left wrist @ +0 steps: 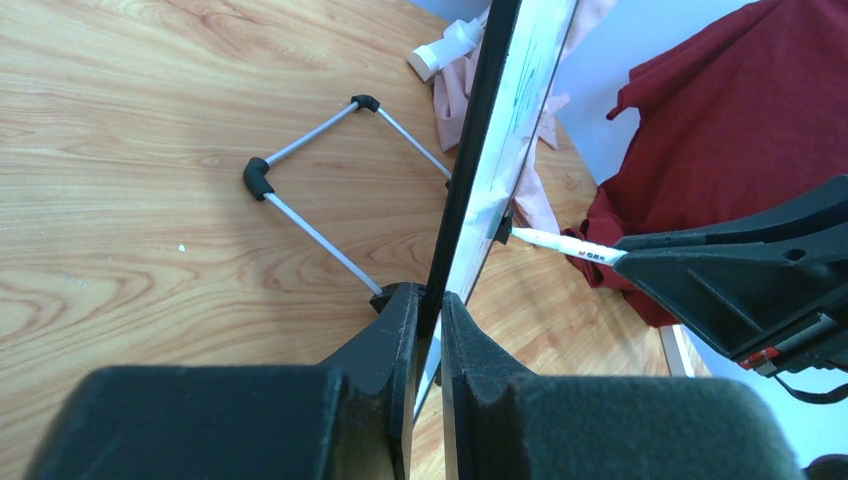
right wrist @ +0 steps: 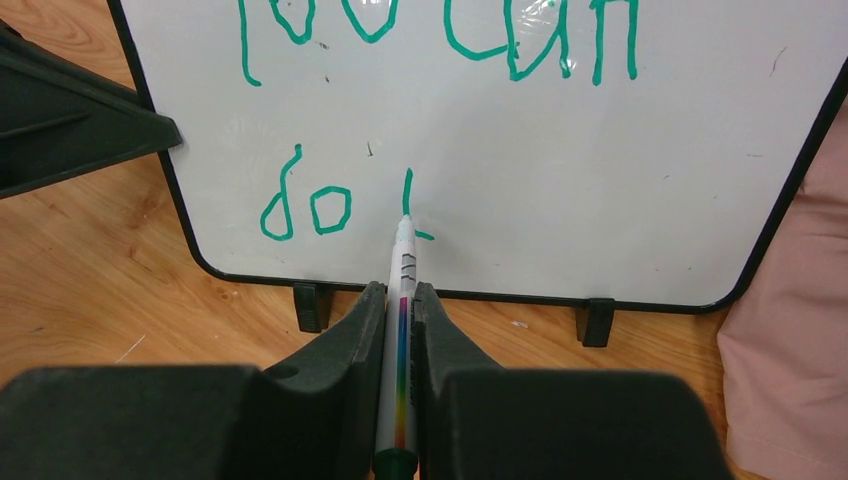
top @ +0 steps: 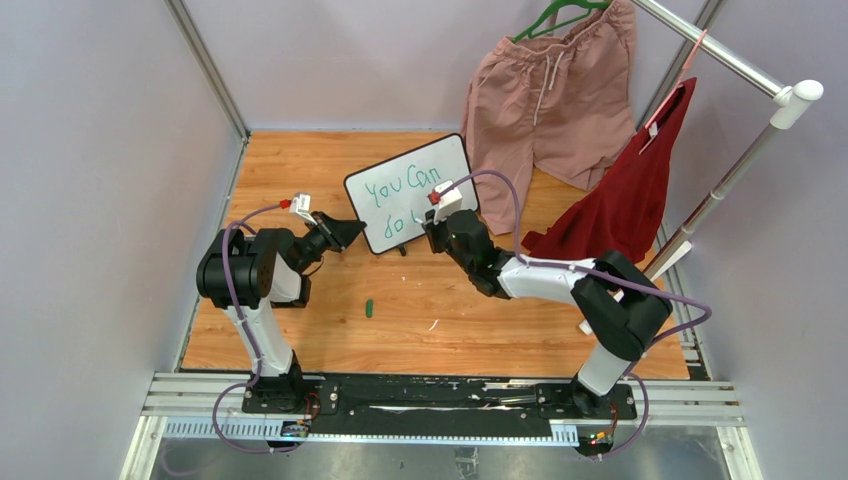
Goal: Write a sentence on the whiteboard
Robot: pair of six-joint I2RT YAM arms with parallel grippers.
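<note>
A small black-framed whiteboard [top: 400, 205] stands propped upright on the wooden surface [top: 300, 170], resting on its little black feet. A thin wire stand [left wrist: 300, 215] is folded out behind it. The left tool [left wrist: 428, 305] is clenched on the board's left edge, one finger on each face. The right tool [right wrist: 401, 300] is closed tight around a white marker [right wrist: 403, 340] in front of the board. The marker's tip touches the lower middle of the writing face. The green handwritten sentence [right wrist: 420, 40] is unfinished: "You Can" runs along the top line, while "do" and one partial stroke sit below it, where the tip rests. A small green object [top: 370, 308] lies on the surface well in front of the board. To the board's right, pink shorts [top: 545, 100] hang on a green hanger. Farther right, a dark red garment [top: 630, 200] hangs from a slanted metal rail [top: 730, 170].
</note>
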